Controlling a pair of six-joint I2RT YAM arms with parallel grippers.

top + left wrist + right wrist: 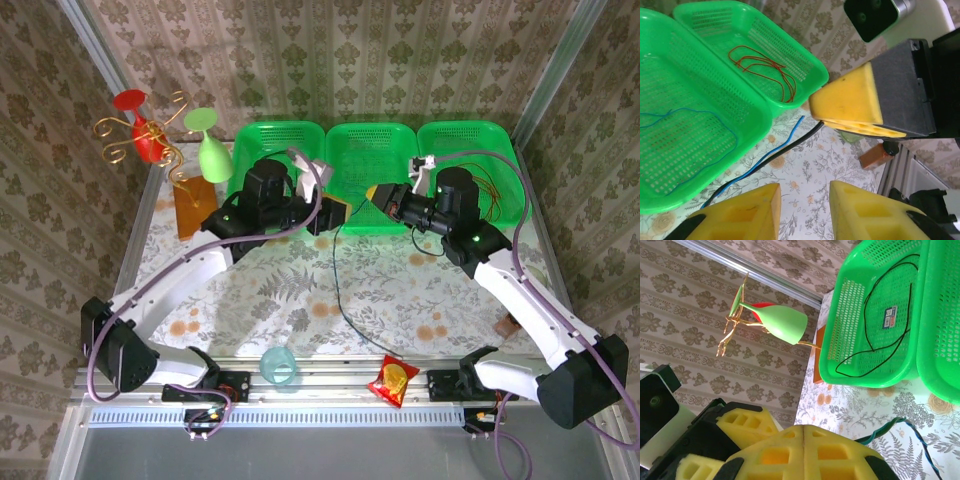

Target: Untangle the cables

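Observation:
A black cable (340,290) runs across the floral table (300,300) up to my two grippers. My right gripper (375,193) is shut, and the black cable (790,145) ends at its tip (821,114). A blue cable (765,160) lies alongside it, its free end loose. In the right wrist view both strands come out from under my shut right gripper (805,427). My left gripper (805,187) faces it, open with only table between the fingers. A red-orange cable (765,65) lies in the right basket, a blue one (690,112) in the middle basket, a black one (880,305) in the left basket.
Three green baskets (372,140) line the back. At the back left stand a gold rack with a red glass and a green glass (210,150), and a brown block (190,205). A teal cup (280,365) and a red snack packet (392,380) sit at the near edge.

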